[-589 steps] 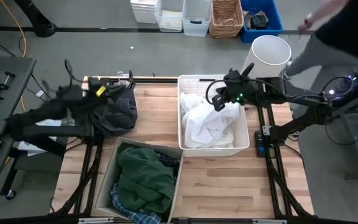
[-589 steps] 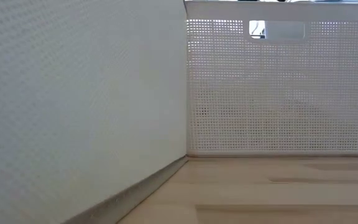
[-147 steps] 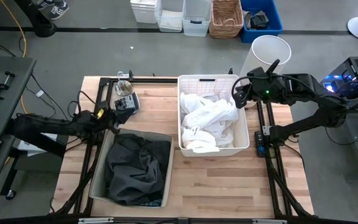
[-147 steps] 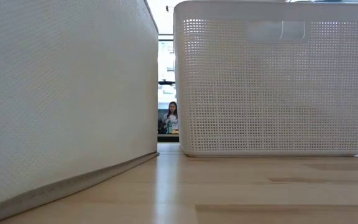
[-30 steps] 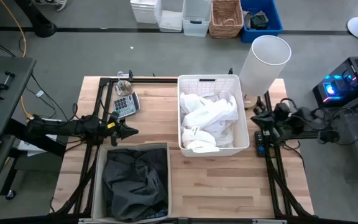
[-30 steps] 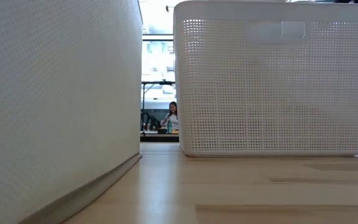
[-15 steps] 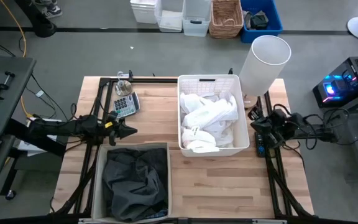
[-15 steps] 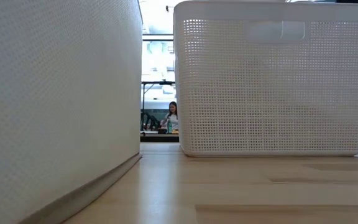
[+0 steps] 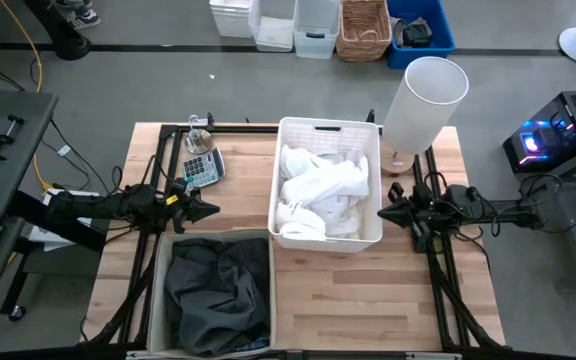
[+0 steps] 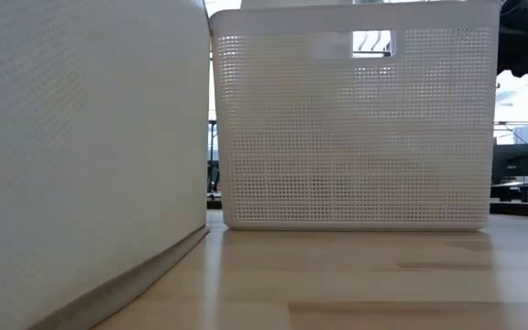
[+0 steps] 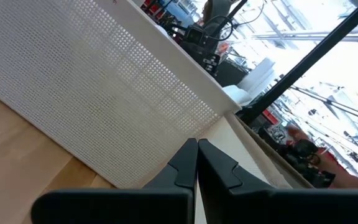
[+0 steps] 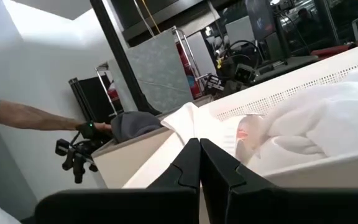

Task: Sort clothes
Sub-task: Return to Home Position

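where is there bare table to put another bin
Widest bare wood: the table's lower right in the high view, bordered by the white basket above and the fabric bin to the left. A smaller patch lies between the calculator and the basket. Crowded: right of the basket, with lampshade and right gripper; and the left gripper below the calculator.

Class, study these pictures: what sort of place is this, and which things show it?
Probably a robotics lab or workshop, not a home: the left gripper and right gripper sit at a black-framed wooden workbench, and plastic storage bins line a bare grey floor beyond it.
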Motion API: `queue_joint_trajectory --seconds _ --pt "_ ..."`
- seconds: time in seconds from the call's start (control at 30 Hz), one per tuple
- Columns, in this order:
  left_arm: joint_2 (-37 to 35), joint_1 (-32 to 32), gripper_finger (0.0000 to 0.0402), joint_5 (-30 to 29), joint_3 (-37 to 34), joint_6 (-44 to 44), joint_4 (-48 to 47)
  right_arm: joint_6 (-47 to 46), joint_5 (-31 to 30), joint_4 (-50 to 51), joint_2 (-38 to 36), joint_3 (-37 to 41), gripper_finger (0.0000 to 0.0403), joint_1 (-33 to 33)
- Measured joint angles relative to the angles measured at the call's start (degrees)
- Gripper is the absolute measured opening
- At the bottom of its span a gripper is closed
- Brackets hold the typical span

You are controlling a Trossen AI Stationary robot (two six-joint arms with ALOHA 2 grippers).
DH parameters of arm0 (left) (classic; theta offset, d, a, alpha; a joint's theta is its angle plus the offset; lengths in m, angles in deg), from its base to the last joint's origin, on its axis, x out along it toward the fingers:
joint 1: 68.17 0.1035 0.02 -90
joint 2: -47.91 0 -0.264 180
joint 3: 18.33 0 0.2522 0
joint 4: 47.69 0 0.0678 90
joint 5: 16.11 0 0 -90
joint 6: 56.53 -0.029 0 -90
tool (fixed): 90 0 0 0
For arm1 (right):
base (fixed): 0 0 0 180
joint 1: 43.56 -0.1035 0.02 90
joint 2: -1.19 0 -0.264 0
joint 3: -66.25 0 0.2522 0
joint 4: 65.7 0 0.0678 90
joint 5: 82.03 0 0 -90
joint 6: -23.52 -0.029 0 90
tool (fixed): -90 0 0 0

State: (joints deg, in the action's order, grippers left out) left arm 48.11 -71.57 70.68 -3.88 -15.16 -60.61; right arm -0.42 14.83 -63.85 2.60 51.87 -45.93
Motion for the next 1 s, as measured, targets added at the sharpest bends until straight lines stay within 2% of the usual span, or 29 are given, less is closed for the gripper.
queue_joint_trajectory --seconds 1.0 --pt "0.1 0.0 0.0000 0.0 0.0 0.0 0.2 0.0 -0.2 0.6 -1.1 0.1 0.0000 0.0"
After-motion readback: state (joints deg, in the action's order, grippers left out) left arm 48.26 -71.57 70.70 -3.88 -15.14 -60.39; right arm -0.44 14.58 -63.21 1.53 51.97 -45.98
